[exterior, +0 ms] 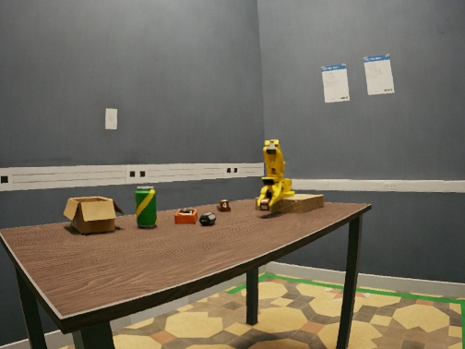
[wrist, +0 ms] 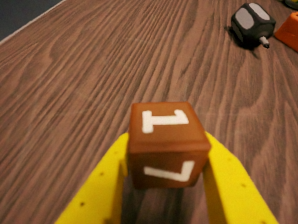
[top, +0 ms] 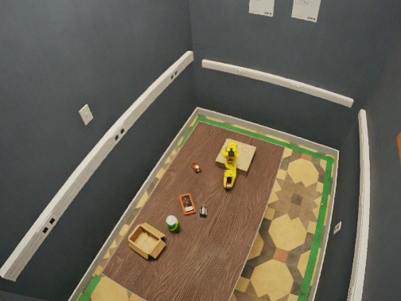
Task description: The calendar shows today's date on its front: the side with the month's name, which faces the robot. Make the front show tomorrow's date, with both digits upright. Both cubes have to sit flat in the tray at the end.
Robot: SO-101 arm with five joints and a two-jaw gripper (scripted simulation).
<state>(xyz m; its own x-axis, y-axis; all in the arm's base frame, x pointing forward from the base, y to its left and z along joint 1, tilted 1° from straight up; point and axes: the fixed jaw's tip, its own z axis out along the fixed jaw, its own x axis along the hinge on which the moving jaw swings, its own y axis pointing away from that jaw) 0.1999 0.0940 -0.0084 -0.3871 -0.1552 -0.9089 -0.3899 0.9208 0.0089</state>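
My yellow gripper (wrist: 167, 165) (top: 228, 184) (exterior: 264, 205) is shut on a brown number cube (wrist: 167, 142) and holds it low over the table, in front of the arm's base. In the wrist view the cube's top face shows a white 1 and its near face a white 7, both turned sideways. The orange calendar tray (top: 187, 204) (exterior: 185, 215) (wrist: 288, 30) lies further out on the table. A second brown cube (top: 196, 167) (exterior: 224, 205) with a white digit on it sits alone on the table, apart from the tray.
A small black block (top: 203, 211) (exterior: 208, 219) (wrist: 251, 22) lies beside the tray. A green can (top: 173, 224) (exterior: 146, 207) and an open cardboard box (top: 146, 240) (exterior: 90, 214) stand beyond. The arm stands on a wooden slab (top: 246, 153) (exterior: 300, 202).
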